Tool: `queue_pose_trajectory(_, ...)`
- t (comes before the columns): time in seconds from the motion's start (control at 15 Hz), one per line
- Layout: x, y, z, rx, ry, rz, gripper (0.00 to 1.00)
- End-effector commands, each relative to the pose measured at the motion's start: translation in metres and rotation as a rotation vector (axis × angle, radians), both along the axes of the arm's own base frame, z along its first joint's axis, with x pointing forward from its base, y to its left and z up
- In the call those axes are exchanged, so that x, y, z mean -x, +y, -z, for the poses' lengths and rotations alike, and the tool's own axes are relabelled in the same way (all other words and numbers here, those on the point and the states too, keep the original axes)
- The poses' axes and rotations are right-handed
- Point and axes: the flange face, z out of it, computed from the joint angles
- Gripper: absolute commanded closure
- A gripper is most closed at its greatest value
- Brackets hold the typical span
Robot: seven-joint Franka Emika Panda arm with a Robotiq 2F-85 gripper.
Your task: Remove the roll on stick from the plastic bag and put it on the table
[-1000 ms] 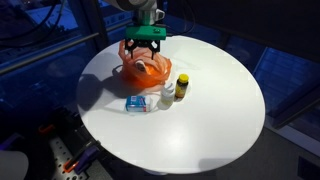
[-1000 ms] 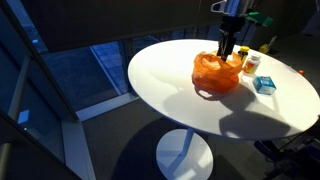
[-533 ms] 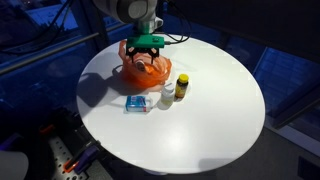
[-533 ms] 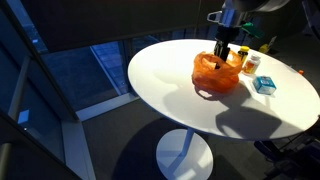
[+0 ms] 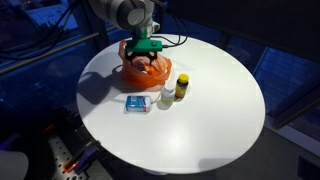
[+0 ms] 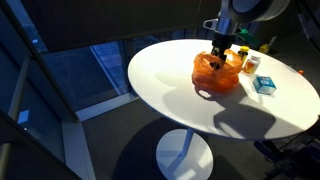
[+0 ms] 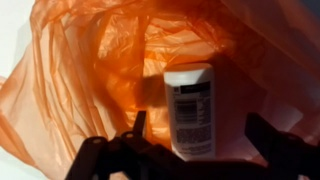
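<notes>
Over the last second the end effector [image 5: 147, 54] has come down from above the plastic bag [image 5: 143, 70] and now dips into its open mouth. That puts the task at the grasp: reaching in looks finished, closing has not started.

In the wrist view the roll on stick [image 7: 192, 105] lies on its side inside the plastic bag, its white label facing the camera. It sits between the two dark fingers [image 7: 138, 128], with a gap on each side. The end effector is spread wide and has hold of nothing.

Loose orange film crowds round the stick. My guess is that a fold could get pinched along with it and lift the plastic bag too.

Just beside the plastic bag on the tabletop [image 5: 215, 105] lie a blue packet [image 5: 137, 103], a pale bottle [image 5: 166, 97] and a yellow-capped bottle [image 5: 182, 88]. The set-down should go on bare tabletop, well away from the plastic bag.
</notes>
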Motion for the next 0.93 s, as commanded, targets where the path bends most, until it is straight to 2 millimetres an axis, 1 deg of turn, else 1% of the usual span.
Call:
queue_pose_trajectory(0.0, -0.003, 0.004, 0.007, 0.011, -0.022, -0.042, 0.0)
queue_pose_trajectory(0.33, -0.003, 0.014, 0.017, 0.009, -0.022, -0.065, 0.0)
queue_pose_trajectory(0.53, -0.001, 0.022, 0.02, 0.005, -0.024, -0.078, 0.0)
queue_pose_trajectory(0.6, 0.0, 0.024, 0.02, 0.005, -0.025, -0.082, 0.19)
queue_pose_trajectory(0.67, 0.0, 0.027, 0.019, 0.006, -0.029, -0.085, 0.25)
queue_pose_trajectory(0.8, 0.0, 0.029, 0.02, 0.011, -0.035, -0.09, 0.42)
queue_pose_trajectory(0.87, 0.0, 0.03, 0.02, 0.013, -0.039, -0.093, 0.51)
